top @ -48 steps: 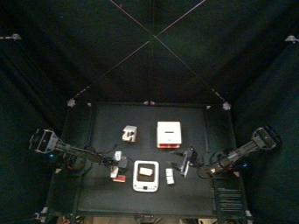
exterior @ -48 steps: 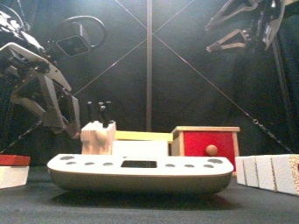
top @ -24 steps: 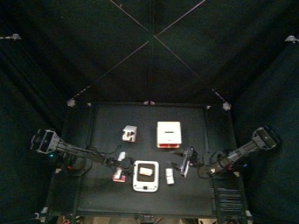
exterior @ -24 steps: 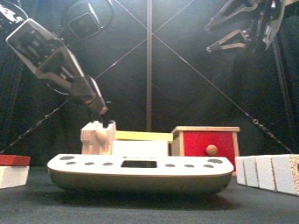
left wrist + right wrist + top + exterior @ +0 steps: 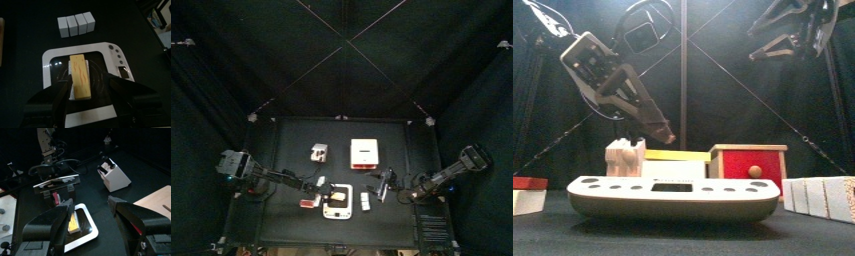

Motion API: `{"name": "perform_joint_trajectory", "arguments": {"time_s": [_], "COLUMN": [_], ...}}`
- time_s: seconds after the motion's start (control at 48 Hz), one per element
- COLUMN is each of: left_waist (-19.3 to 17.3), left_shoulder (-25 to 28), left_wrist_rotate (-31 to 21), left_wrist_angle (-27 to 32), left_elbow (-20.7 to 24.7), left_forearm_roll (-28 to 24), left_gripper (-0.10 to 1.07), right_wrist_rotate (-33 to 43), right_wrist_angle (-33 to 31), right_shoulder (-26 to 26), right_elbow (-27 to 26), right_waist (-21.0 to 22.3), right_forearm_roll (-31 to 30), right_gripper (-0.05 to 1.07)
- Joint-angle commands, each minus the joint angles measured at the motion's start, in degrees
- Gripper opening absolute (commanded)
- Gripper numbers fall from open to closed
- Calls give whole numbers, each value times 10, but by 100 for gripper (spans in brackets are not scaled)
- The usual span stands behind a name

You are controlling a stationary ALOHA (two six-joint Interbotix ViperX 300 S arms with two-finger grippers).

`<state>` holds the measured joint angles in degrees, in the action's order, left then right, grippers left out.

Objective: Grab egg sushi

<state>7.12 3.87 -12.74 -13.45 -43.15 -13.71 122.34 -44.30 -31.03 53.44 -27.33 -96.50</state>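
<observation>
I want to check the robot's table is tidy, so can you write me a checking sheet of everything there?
Surface: black table, dark and bare between the things.
Job's things: egg sushi lying on the white appliance.
Clutter: red-and-white box; row of white blocks; white knife block.
Grippers: left gripper open above the sushi, holding nothing; right gripper open, raised off to the side.
Cables: black ones along the arms.
Surroundings: black curtains all round.
</observation>
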Motion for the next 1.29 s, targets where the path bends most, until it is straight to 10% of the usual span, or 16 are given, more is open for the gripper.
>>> {"name": "perform_joint_trajectory", "arguments": {"time_s": [0.0,0.646,1.271], "left_waist": [-3,-11,-11], "left_shoulder": [7,27,-1], "left_wrist_rotate": [0,1,0], "left_wrist_angle": [0,29,46], "left_elbow": [21,36,33], "left_forearm_roll": [1,-1,1], "left_gripper": [86,84,56], "right_wrist_rotate": [1,1,0], "right_wrist_angle": [-2,-2,-2], "right_shoulder": [-5,-5,-5], "right_elbow": [-4,-4,-4], "right_waist": [1,0,1], "right_forearm_roll": [-2,-2,0], "right_gripper": [91,91,91]}}
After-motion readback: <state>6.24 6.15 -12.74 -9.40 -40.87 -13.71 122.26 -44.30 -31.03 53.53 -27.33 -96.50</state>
